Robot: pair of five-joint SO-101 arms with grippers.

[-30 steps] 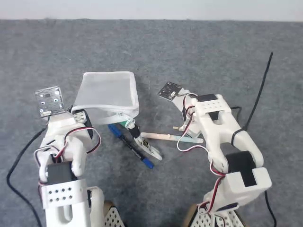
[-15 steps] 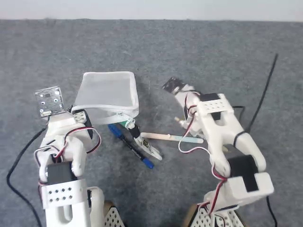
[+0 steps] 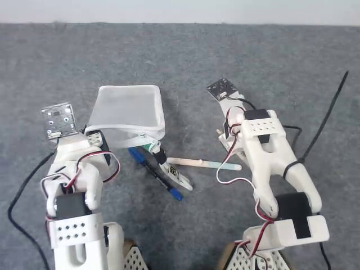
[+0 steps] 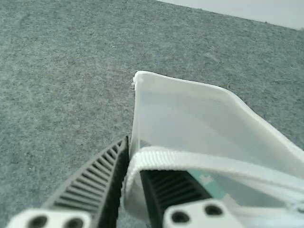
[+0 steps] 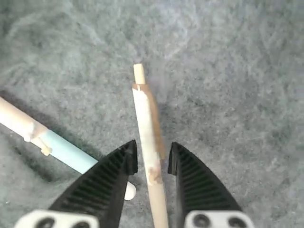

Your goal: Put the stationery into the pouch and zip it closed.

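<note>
Left wrist view: translucent white mesh pouch (image 4: 190, 118), thick webbed rim.

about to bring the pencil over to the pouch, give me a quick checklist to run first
1. Left gripper on the pouch rim: ok, jaws shut on it.
2. Right gripper on the pencil: not yet, jaws still part open on both sides of it.
3. Pouch mouth wide enough: cannot tell, the rim hides the gap.
4. Way to the mouth free: not ok, the blue pen lies just in front of it.
5. Cream pen out of the right arm's way: cannot tell, its end lies right beside that arm.
</note>
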